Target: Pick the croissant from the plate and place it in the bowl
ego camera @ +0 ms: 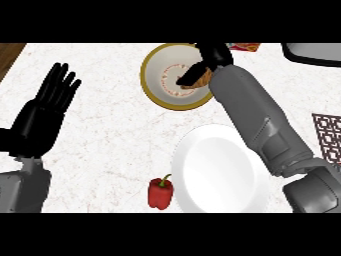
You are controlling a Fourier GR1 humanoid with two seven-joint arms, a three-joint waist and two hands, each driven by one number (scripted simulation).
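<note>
From the head view you look down on a white marbled worktop, and the bowl, cream with a yellow rim, is your best landmark near the far edge. Your right hand reaches over the bowl from its right side, the grey forearm running back toward the lower right corner. The fingers are curled down into the bowl and closed round the croissant, which shows as a brown piece just under the fingers, inside the bowl's right half and partly hidden by the hand. You cannot tell whether the croissant touches the bowl's bottom or hangs just above it. The white plate lies nearer to you than the bowl, a little to its right, with the right forearm crossing over its right edge. A red bell pepper lies on the worktop just left of the plate, nearer to you than the bowl. Your left hand shows well to the left of the bowl, open, fingers straight and pointing away from you, holding nothing. Right of the bowl, at the far edge, a small red and orange thing peeks out beside the right hand, and farther right is a dark patterned mat.
</note>
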